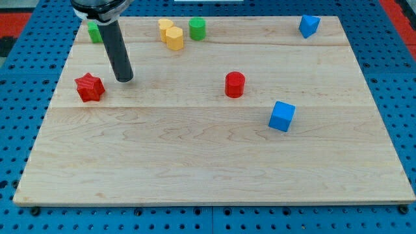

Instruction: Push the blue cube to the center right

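Note:
The blue cube (282,116) sits on the wooden board (214,162), right of the middle. My tip (125,78) rests on the board at the view's upper left, far to the left of the blue cube. It is just right of a red star block (90,87) and apart from it. The dark rod rises from the tip toward the view's top.
A red cylinder (234,84) stands left of and above the blue cube. A yellow block (171,34) and a green cylinder (197,28) sit at the top. A green block (95,32) is partly hidden behind the rod. A blue wedge-like block (309,25) is at the top right.

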### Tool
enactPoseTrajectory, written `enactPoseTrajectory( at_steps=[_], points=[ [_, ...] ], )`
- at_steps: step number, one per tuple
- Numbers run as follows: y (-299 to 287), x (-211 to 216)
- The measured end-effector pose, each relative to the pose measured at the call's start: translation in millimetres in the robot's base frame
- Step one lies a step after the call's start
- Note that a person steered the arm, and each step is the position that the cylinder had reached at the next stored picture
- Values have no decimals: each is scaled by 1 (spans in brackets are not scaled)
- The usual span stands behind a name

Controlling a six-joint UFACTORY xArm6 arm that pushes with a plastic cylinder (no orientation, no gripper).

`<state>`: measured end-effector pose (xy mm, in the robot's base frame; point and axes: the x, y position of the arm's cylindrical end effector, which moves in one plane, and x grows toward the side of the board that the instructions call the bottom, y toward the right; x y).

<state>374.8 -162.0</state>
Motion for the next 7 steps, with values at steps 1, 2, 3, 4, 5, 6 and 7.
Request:
enactPoseTrajectory(
  at_steps=[1,2,3,4,5,6,7],
  points=[
    [-4,0],
    [-6,0],
    [-11,0],
    [-16,0],
    [-20,0],
    [-23,0],
    [-23,0]
  ],
)
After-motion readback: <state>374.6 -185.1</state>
